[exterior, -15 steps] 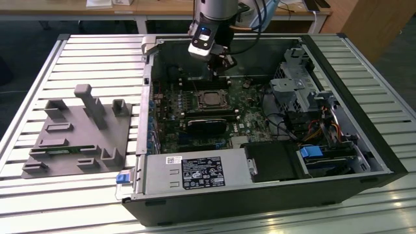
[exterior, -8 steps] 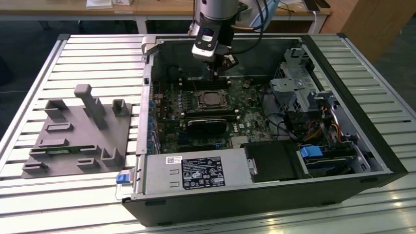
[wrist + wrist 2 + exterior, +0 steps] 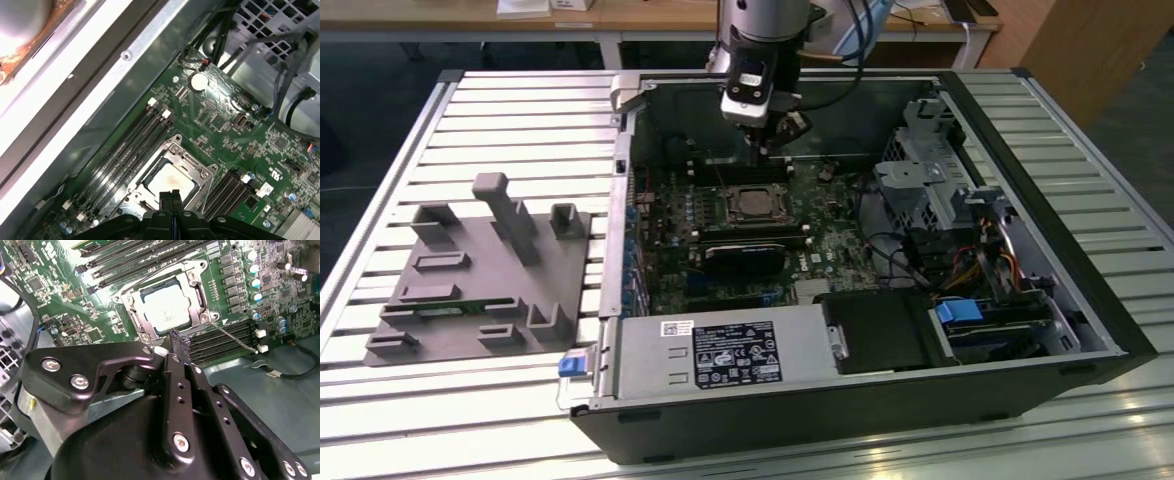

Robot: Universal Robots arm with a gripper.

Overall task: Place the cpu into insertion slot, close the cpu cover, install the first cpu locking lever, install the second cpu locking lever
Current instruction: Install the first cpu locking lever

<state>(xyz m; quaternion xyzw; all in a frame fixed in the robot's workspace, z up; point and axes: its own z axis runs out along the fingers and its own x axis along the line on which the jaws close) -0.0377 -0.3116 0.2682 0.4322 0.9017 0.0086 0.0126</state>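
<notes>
- Your pincer (image 3: 177, 341) has its two fingers pressed flat together with only a seam between them. It holds nothing and hangs just over one edge of the socket, inside the open computer case (image 3: 854, 425).
- The cpu (image 3: 167, 310) lies flat in the insertion slot (image 3: 146, 294). Its dull silver top shows through the window of the cpu cover (image 3: 196, 292), which looks folded down around it.
- One locking lever (image 3: 232, 335), a thin wire rod, angles out from a socket corner over the long black slots and looks unlatched.
- Treat the chip as light, rigid and fragile, and keep pressure off its top.
- The cover is thin, stiff sheet metal, so push on its frame only.
- The lever is probably springy, slick and narrow. Take it near its free end, squarely, because it may slip off a fingertip.
</notes>
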